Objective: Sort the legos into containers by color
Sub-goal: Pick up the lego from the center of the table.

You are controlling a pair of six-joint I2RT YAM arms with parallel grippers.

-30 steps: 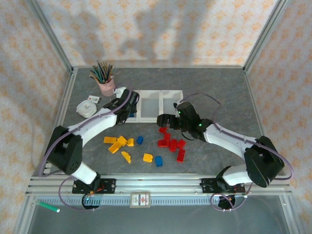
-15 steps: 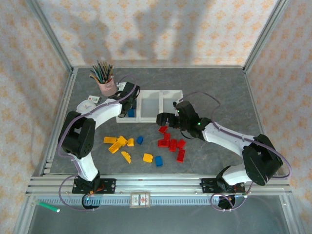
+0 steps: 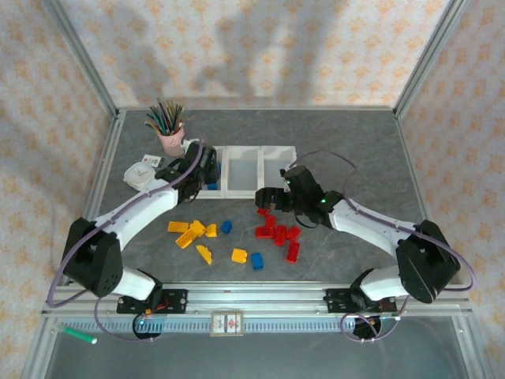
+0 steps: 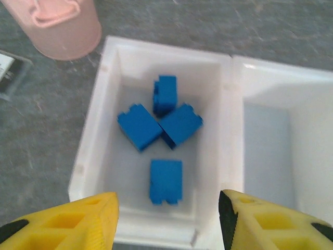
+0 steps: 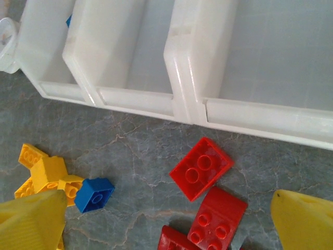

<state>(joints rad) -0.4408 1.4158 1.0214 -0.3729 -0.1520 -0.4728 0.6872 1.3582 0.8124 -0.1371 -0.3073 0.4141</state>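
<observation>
From the left wrist we see what the arm hides overhead: four blue legos lie in the left-end bin of the containers, three touching and the fourth apart from them. They are solid, blocky and studded. The left gripper hangs over that bin, fingers apart with nothing between them. The pink cup stands just beyond the bin.

Overhead, the three joined white containers sit at mid tabletop, toward its far edge. Nearer the near edge we count six yellow legos and two loose blue legos. The red legos are clustered too tightly to count.

The right gripper gapes wide, empty, above red bricks just in front of the bins.
</observation>
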